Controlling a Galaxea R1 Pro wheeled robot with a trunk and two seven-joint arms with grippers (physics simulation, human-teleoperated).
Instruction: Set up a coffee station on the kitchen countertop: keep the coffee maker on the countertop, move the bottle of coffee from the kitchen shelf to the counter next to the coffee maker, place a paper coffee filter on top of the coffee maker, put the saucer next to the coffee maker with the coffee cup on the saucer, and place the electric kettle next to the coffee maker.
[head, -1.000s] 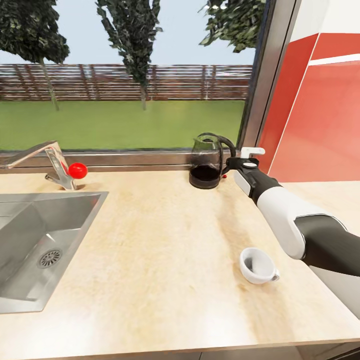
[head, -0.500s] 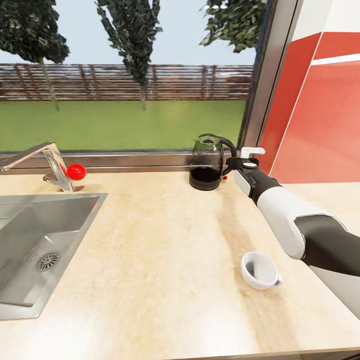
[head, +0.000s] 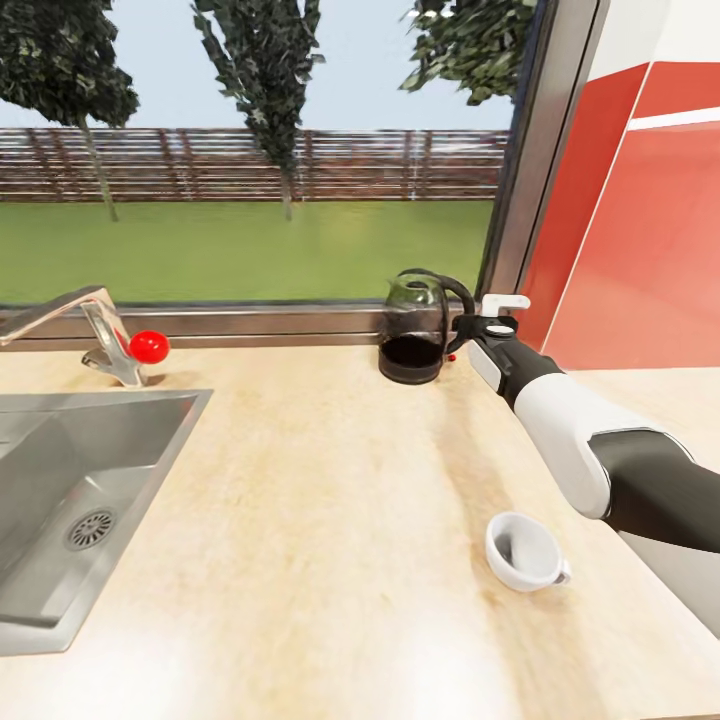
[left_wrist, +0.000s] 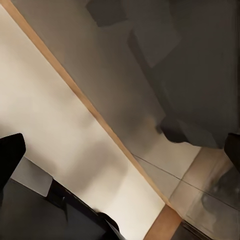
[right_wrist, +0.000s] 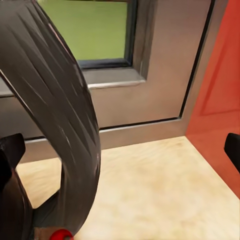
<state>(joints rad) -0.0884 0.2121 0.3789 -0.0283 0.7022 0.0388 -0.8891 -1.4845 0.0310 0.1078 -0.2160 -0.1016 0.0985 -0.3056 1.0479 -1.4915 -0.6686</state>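
Electric kettle (head: 413, 339) stands on the kitchen countertop (head: 300, 500) by the window, its loop handle between the spread fingers of the right gripper (head: 462, 327). Coffee cup (head: 524, 552) lies nearer the counter's front edge. Only the view has shifted slightly since before; kettle and gripper match.

A steel sink (head: 60, 480) w/ drain (head: 90, 530) is being seen set into the surface's left side; faucet (head: 95, 330) w/ red knob (head: 149, 346) is being shown behind it, nr the back edge by the window (head: 250, 150).
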